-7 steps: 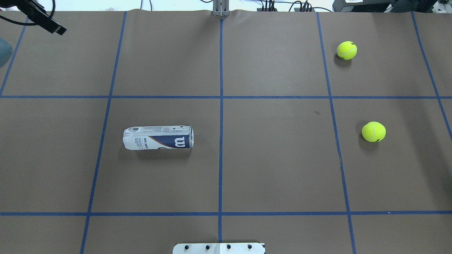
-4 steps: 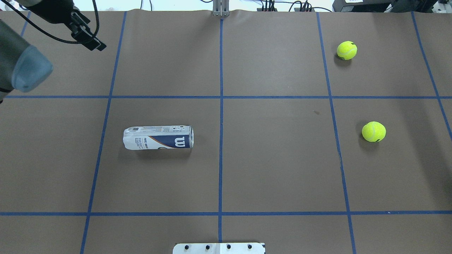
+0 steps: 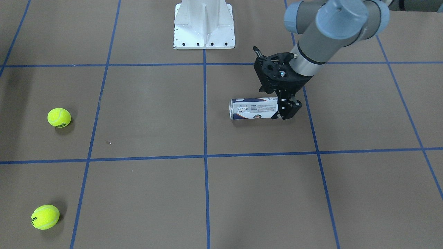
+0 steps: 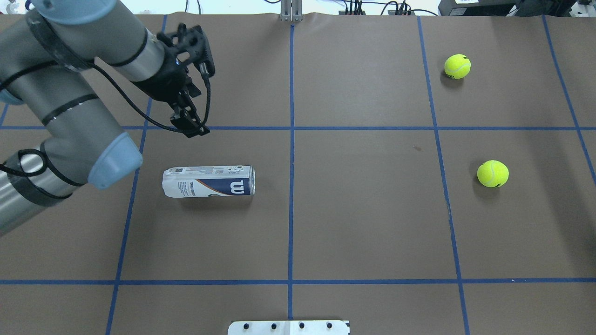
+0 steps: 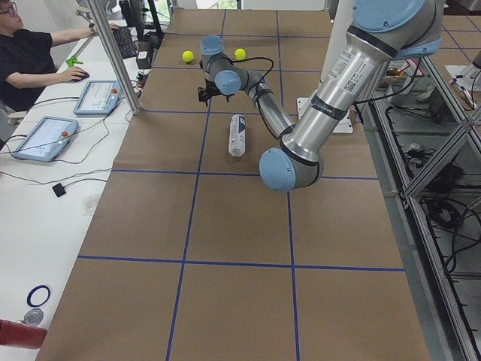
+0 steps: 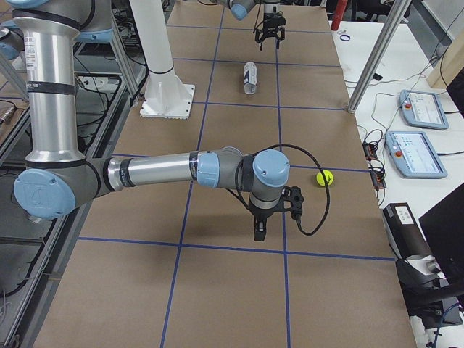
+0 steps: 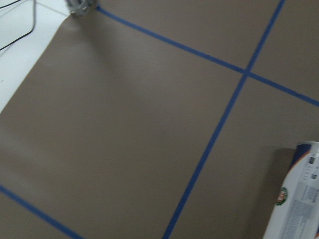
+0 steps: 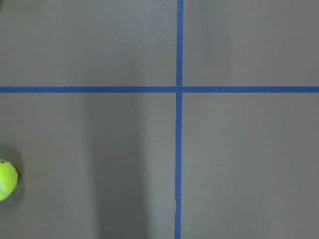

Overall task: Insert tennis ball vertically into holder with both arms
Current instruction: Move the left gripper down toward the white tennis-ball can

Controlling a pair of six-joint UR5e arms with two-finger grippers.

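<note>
The holder (image 4: 208, 181) lies on its side left of the table's middle, silver rim toward the centre line; it also shows as holder (image 3: 254, 109), holder (image 5: 237, 135) and holder (image 7: 299, 199). My left gripper (image 4: 191, 128) hangs just beyond the holder's closed end, fingers down and apart, holding nothing; the front view has this left gripper (image 3: 286, 112) over that end. One tennis ball (image 4: 492, 173) and a second tennis ball (image 4: 457, 66) rest on the right side. My right gripper (image 6: 259, 228) shows only in the right side view, left of a ball (image 6: 325, 177); it is open and holds nothing.
The white pedestal base (image 3: 204, 26) stands at the robot's edge of the table. Blue tape lines grid the brown paper. A person (image 5: 30, 56) sits at a side desk with tablets (image 5: 45, 138). A metal post (image 5: 113, 53) rises by the table's far edge.
My left arm has swept in from the far left corner toward the holder. The holder and both balls have not moved.
</note>
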